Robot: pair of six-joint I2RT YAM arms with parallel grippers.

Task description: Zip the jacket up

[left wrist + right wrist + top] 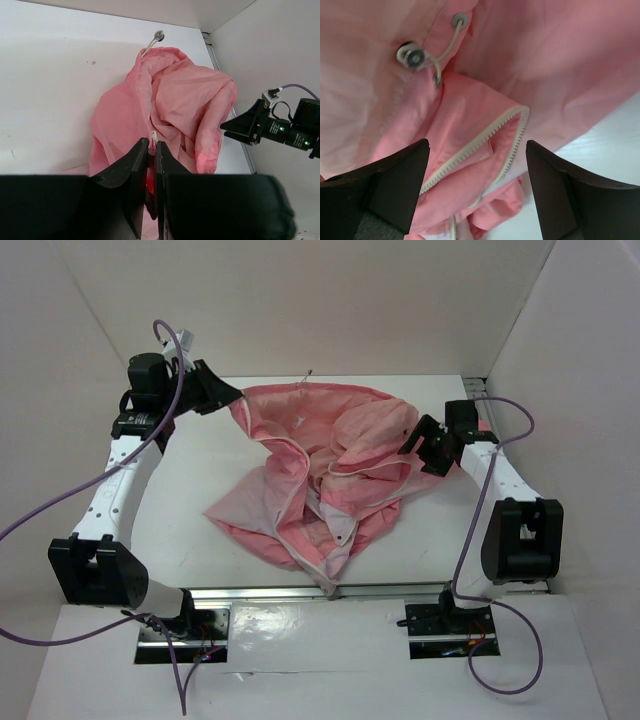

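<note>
Jacket: the salmon-pink jacket (pixel 320 475) lies crumpled in a heap on the white table (pixel 190 470). It is unzipped, with paler lining showing at its near-left part.

Zipper: the light-coloured zipper (pixel 470 150) runs open along a folded edge of the jacket. In the right wrist view, two rows of teeth meet at a corner and are not joined.

Left claw: the left claw (pixel 151 142) sits at the jacket's far-left corner. Its fingers (pixel 131 167) are pressed almost together on a thin pinch of the jacket's edge. The fabric rises from the heap to that pinch.

Right claw: the right claw (pixel 477 145) is at the jacket's right side and spread wide. Its fingers (pixel 400 175) stand either side of the zipper fold and grip nothing. They seem to be just above the fabric, but I cannot tell whether they touch it.

Toggle: a round grey cord toggle (pixel 412 56) lies on the jacket beyond the zipper fold. Its cord loops to a metal eyelet (pixel 460 20) close by.

Cord end: a small round cord end (pixel 158 35) sticks up from the jacket's far edge.
</note>
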